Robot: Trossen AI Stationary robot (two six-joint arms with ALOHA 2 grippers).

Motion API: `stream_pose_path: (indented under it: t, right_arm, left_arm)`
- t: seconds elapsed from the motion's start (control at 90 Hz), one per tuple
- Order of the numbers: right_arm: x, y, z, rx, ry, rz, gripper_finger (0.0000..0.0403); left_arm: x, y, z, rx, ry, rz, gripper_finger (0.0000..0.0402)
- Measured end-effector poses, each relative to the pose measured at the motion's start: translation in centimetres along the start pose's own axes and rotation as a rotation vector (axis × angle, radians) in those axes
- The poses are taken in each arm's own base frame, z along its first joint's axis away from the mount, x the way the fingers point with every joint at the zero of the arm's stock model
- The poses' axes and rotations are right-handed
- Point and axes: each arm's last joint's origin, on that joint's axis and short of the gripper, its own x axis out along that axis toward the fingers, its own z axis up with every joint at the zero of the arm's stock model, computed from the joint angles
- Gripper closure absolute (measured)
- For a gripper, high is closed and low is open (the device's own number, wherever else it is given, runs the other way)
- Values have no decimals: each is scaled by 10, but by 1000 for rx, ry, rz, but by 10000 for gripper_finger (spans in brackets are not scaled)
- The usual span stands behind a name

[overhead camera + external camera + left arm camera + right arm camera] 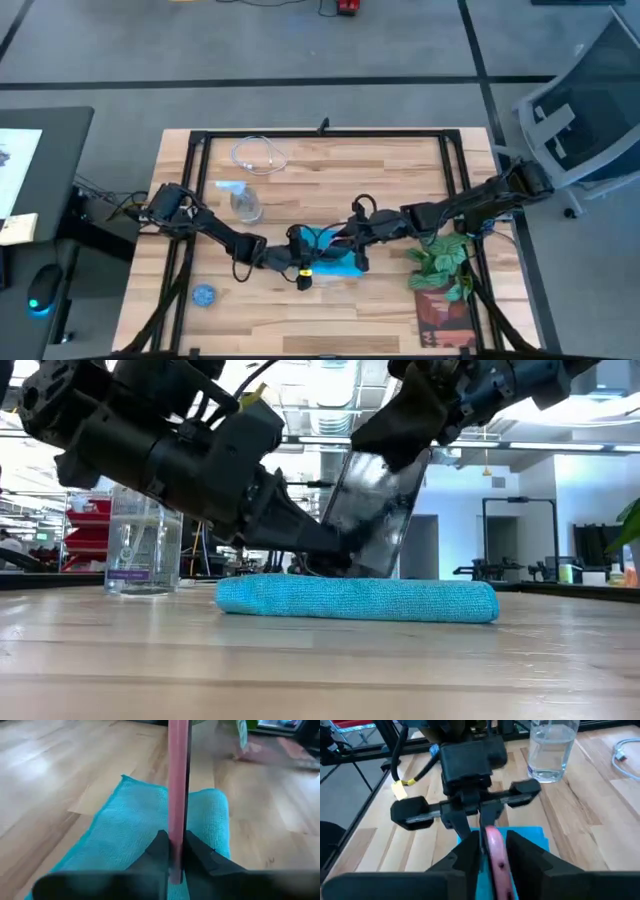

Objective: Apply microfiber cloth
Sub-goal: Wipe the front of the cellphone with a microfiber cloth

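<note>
The sky-blue microfiber cloth [340, 266] lies folded flat on the wooden table [400, 170] near its middle, and it shows as a low pad [360, 600] in the low view. A dark phone in a pink case [372, 510] stands tilted over it, lower end on the cloth. My left gripper [298, 256] comes from the table's left and is shut on the phone low down. My right gripper [352, 238] comes from the right and is shut on the phone's upper part. My left gripper pinches the phone's pink edge [177, 837] between its two fingers, close to the lower end [338, 552]. It comes slanting down from the table's left. The phone stands on edge with its lower end on the cloth [125, 830]. My right gripper pinches the phone's upper end [494, 842] between its two fingers, one on each flat face. It comes from above and the table's right [405, 430]. The phone leans toward the right below the fingers.
A clear spray bottle [246, 205] stands left of the cloth, and a white cable [258, 155] lies behind it. A small blue disc [204, 295] lies at the near left. A green plant [442, 258] and a brown card [440, 318] sit at the near right.
</note>
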Motion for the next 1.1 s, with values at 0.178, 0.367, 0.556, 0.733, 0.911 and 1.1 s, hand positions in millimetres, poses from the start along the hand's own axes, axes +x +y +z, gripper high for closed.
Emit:
stream_pose_path:
  t: [0.178, 0.367, 0.556, 0.733, 0.911, 1.1]
  right_arm:
    - [-24, 4, 16, -24, -58, 21, 269]
    - [-41, 21, 23, -59, -100, 85, 257]
    - [-41, 48, 10, -49, -42, 170, 261]
    - [-28, 67, -18, -19, 102, 197, 264]
    - [-4, 75, -51, -9, 243, 169, 264]
    - [15, 71, -77, 33, 355, 114, 265]
  left_arm:
    - [-1, 1, -3, 18, 38, 26, 393]
    - [-2, 2, -5, 6, 55, 37, 393]
    - [-5, -3, -7, 6, 62, 29, 394]
    - [-15, -4, 8, -34, 41, 20, 395]
    - [-31, 0, 31, -114, 20, 53, 395]
    - [-48, 2, 39, -205, 93, 31, 395]
